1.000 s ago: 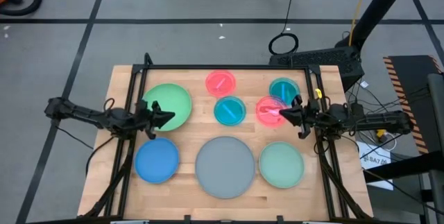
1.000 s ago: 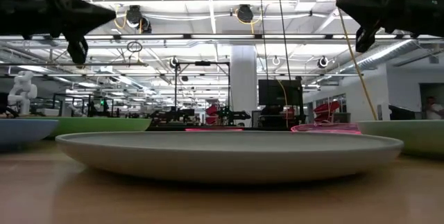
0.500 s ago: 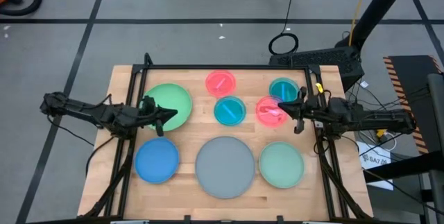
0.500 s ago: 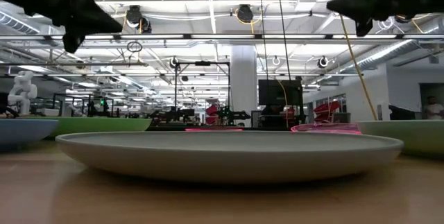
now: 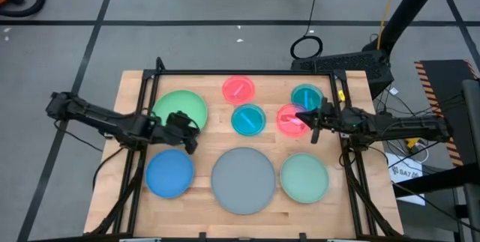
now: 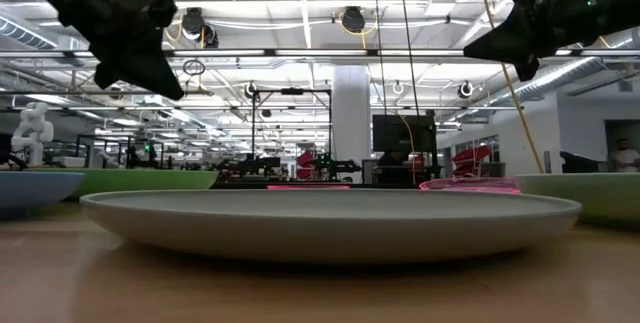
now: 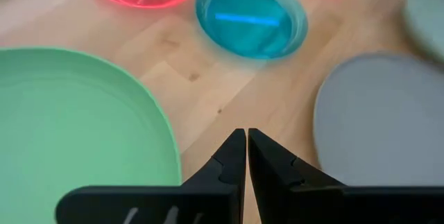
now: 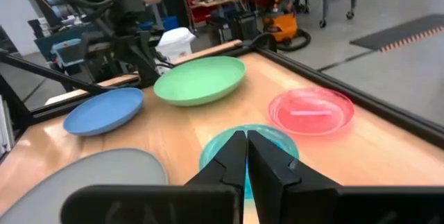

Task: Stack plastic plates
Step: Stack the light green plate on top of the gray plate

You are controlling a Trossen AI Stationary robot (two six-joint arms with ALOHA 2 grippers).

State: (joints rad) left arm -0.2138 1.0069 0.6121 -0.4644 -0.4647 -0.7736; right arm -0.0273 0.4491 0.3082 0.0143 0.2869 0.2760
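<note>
Both grippers closed and empty: left gripper (image 5: 190,131) over green plate (image 5: 177,110) edge, right gripper (image 5: 303,116) above pink plate (image 5: 288,121).

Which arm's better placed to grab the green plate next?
Left. The left gripper, shut, hangs over the green plate's near edge. The right gripper, also shut, is across the table above a pink plate, far from it.

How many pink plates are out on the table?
2: one pink plate at the far edge, the second pink plate under the right gripper, which partly covers it. None seems hidden.
</note>
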